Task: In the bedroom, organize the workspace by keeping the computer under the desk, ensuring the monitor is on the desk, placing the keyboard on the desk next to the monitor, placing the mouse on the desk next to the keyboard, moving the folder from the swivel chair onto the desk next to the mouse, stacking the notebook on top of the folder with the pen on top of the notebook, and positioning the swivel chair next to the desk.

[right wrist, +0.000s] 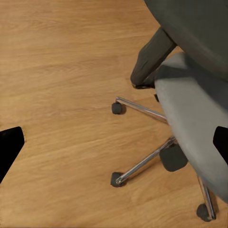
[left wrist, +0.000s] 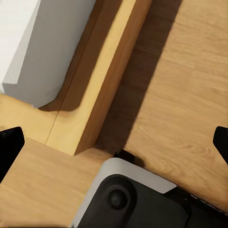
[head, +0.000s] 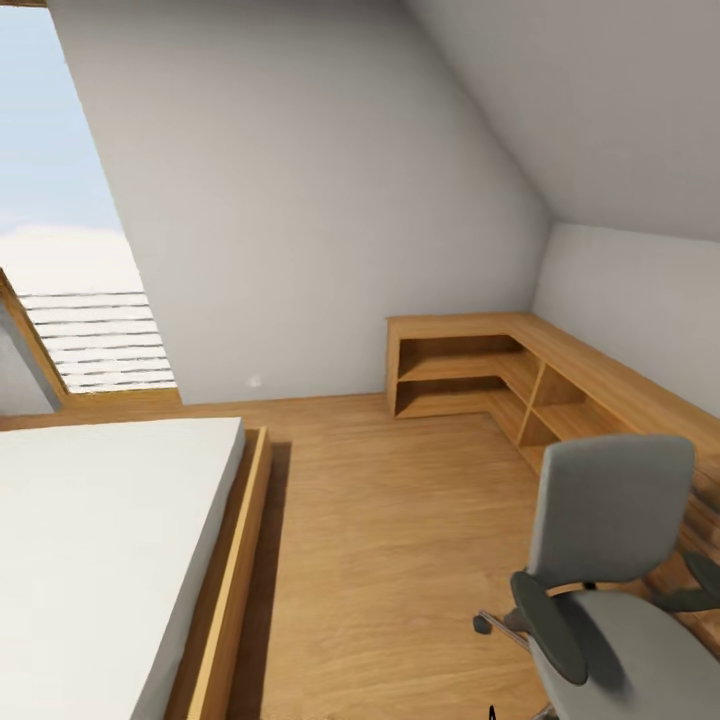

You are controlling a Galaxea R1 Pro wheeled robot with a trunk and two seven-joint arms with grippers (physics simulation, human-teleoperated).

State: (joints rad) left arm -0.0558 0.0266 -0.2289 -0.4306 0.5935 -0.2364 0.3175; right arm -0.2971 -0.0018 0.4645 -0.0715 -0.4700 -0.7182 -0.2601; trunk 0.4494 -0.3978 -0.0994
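The swivel chair (head: pixel 610 510) stands at the lower right of the head view. It has a grey back, grey seat and dark armrests, and it faces away from the wooden shelving. The part of its seat (right wrist: pixel 190 109) that I see is bare grey padding. Its chrome star base (right wrist: pixel 142 110) and black casters rest on the wooden floor. My right gripper (right wrist: pixel 115 145) hangs open above the floor beside that base, with nothing between its fingers. My left gripper (left wrist: pixel 115 145) is open too, over the floor near the bed's corner.
A low bed (head: pixel 100 560) with a white mattress and wooden frame (left wrist: pixel 99 80) fills the left. A low wooden corner shelf unit (head: pixel 500 370) runs along the far and right walls under the sloped ceiling. Open floor (head: pixel 390 540) lies between bed and chair. My own base (left wrist: pixel 133 199) shows below the left gripper.
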